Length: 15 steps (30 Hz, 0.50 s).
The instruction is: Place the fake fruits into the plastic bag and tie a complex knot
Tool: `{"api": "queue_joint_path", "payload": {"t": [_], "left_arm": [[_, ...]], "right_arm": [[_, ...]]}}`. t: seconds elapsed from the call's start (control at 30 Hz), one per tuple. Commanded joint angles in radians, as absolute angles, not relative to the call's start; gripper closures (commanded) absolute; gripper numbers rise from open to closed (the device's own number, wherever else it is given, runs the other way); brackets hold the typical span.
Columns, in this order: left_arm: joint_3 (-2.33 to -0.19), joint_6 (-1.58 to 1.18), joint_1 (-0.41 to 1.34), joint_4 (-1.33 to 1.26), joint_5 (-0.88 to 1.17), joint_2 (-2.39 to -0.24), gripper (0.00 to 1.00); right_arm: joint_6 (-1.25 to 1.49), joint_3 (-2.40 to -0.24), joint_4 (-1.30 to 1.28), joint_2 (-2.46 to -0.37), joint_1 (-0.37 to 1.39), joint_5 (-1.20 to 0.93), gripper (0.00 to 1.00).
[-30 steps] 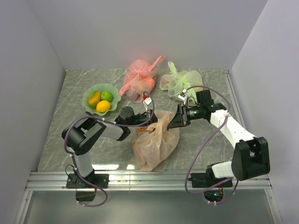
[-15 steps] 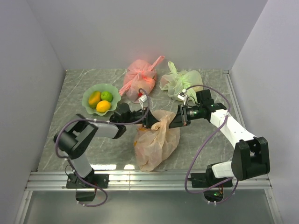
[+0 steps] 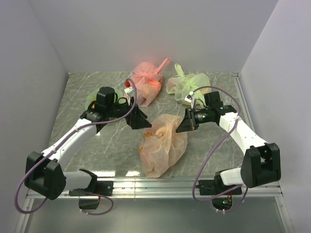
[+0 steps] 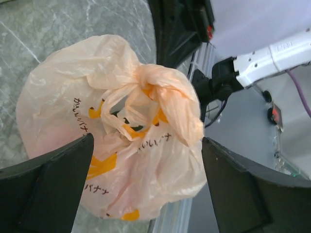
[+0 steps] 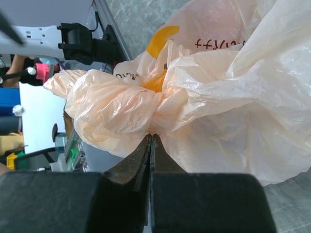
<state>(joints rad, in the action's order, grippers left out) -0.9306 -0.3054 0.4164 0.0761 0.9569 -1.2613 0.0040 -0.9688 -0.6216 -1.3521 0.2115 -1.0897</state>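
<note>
The pale orange plastic bag (image 3: 163, 145) lies bulging on the table between both arms. Its handles are twisted into a knot (image 4: 163, 94), which the right wrist view shows as a bunched lump (image 5: 116, 104). My left gripper (image 3: 140, 120) hovers up and to the left of the bag, wide open and holding nothing. In its wrist view the bag (image 4: 121, 155) fills the space beyond the spread fingers (image 4: 43, 194). My right gripper (image 3: 181, 128) is shut, its tips (image 5: 151, 138) pinching a fold of plastic just under the knot. The fake fruits are hidden.
A pink-red tied bag (image 3: 146, 82) and a light green tied bag (image 3: 187, 85) sit at the back of the table. The pale green dish (image 3: 89, 101) is mostly covered by my left arm. The metal rail (image 3: 155, 187) runs along the near edge.
My left gripper let go of the bag, opened wide and drew back up and to the left. My right gripper closed on the plastic by the knot and stayed in place.
</note>
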Motion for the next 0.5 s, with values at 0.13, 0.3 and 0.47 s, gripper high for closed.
{"api": "queue_joint_path", "payload": {"t": [0.13, 0.3, 0.47], "left_arm": [[-1.089, -0.112, 0.478, 0.451, 0.919, -1.272, 0.01], [-1.176, -0.074, 0.583, 0.529, 0.833, -1.347, 0.04], [-1.215, -0.11, 0.63, 0.514, 0.778, -1.411, 0.11]], "right_arm": [[-0.034, -1.023, -0.634, -1.324, 0.222, -1.077, 1.0], [-0.02, -1.026, -0.621, -1.322, 0.244, -1.057, 1.0], [-0.023, -1.032, -0.627, -1.321, 0.258, -1.045, 1.0]]}}
